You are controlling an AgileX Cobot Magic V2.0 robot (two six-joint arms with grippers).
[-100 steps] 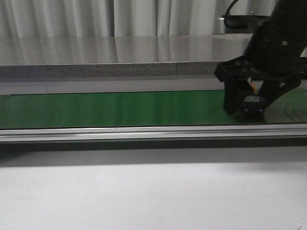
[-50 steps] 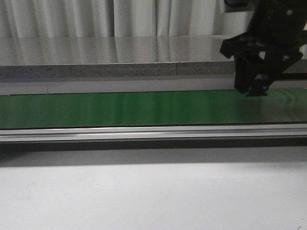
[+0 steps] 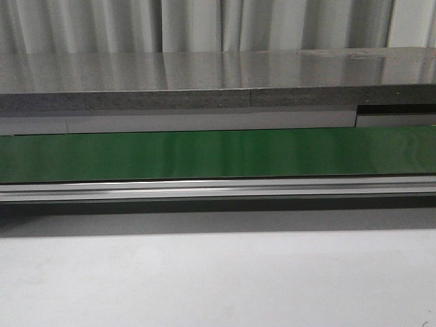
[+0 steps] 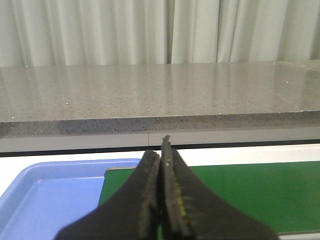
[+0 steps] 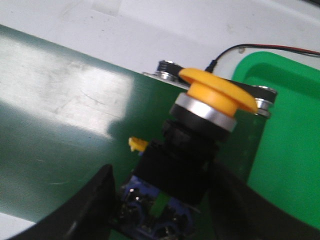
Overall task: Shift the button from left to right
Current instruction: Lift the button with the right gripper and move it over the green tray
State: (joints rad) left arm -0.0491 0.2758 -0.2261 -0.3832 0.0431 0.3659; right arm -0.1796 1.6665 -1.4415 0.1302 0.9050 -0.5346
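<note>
We hold the yellow-headed push-button switch with its dark boxy body (image 5: 192, 150) in our right gripper (image 5: 160, 200), above the green conveyor belt (image 5: 65, 130).

In the right wrist view our black right gripper is clamped on the button's dark body, one finger on each side, with the round yellow-orange head and its silver collar pointing away from the fingers; below it lies the glossy belt, and beside the belt's end sits a bright green tray (image 5: 290, 140) with a black and red cable (image 5: 260, 49) running near its rim. In the left wrist view our black left gripper (image 4: 162, 150) has its fingers pressed together on nothing, hanging over the belt's near edge beside a light blue plastic tray (image 4: 45, 200), with the grey speckled bench (image 4: 150, 97) beyond. The front view shows only the belt (image 3: 204, 153) and bench.
</note>
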